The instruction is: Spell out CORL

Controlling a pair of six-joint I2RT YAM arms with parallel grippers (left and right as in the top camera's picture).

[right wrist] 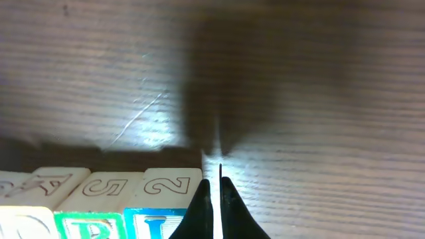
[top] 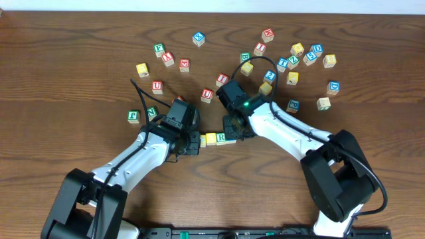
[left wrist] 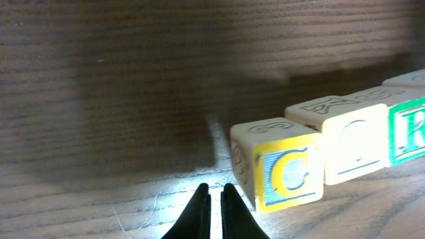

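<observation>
Left wrist view: C block (left wrist: 287,176) carries a yellow C on a blue field, front face. Adjoining washed-out block (left wrist: 355,149): letter lost to glare, not legible. R block (left wrist: 410,131), green-framed, shows a green R, cut by the frame edge. Embossed top faces here unreadable.
Right wrist view: outlined 2 on top of one block (right wrist: 167,184), outlined 5 on its neighbour (right wrist: 109,187).
Overhead: scattered blocks (top: 297,49) lettered, too small to confirm

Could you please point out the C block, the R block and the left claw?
C block (left wrist: 289,174): left wrist view, on its letter face.
R block (top: 222,138): overhead view, on its top face.
left claw (left wrist: 216,194): left wrist view, between its fingertips.
</observation>
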